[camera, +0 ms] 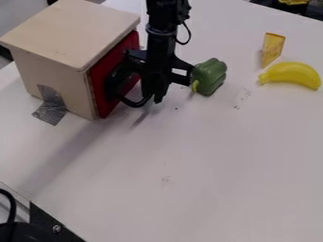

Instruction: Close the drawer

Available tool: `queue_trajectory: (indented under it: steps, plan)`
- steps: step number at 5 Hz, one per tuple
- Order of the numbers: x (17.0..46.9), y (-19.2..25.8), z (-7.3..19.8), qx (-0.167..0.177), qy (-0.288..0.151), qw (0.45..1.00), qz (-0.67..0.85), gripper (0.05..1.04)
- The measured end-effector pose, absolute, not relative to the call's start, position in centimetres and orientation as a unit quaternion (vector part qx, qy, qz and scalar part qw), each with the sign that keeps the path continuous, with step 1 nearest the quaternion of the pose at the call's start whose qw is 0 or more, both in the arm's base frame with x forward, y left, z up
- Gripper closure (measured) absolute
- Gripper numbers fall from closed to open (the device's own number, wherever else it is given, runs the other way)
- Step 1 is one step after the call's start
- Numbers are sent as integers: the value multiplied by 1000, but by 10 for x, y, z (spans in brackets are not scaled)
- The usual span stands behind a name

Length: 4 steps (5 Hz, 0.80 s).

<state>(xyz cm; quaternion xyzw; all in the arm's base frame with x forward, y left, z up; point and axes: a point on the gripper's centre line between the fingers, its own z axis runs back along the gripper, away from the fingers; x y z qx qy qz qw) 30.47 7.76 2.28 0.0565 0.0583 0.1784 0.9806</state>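
A wooden box at the upper left holds the drawer, whose red front faces right. The red front sits against the box's side with no clear gap between them. A black curved handle stands out from it. My black gripper hangs down just to the right of the red front, beside the handle, and covers part of both. Whether it touches the handle cannot be made out.
A green pepper lies close to the gripper's right side. Farther right are a yellow cheese wedge and a yellow banana. Grey tape fixes the box to the white table. Black equipment occupies the lower left corner.
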Motion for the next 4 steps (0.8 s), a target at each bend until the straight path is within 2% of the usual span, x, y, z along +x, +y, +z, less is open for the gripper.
queue_trajectory:
  steps: [1,2,3,4]
  plan:
    - [299,90,26,51,50,965,253,710]
    - [297,89,46,8,-19,964,264,391]
    - [292,84,58,-21,-60,971,231,121]
    - [287,77,74,-35,-94,972,213,87]
